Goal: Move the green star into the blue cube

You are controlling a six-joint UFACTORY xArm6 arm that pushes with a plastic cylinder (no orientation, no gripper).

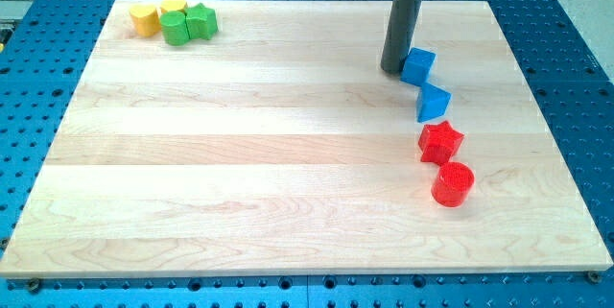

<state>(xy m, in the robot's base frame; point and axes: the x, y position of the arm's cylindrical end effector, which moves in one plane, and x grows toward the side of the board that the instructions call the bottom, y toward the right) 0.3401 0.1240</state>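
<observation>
The green star (201, 21) sits at the board's top left, touching a green round block (176, 28). The blue cube (417, 65) sits at the upper right of the board. My tip (394, 68) rests on the board right against the blue cube's left side, far to the right of the green star.
Two yellow blocks (145, 19) (173, 6) sit beside the green ones at the top left. Below the blue cube lie a blue wedge-like block (433, 104), a red star (440, 142) and a red cylinder (452, 184). The wooden board (288, 154) lies on a blue perforated table.
</observation>
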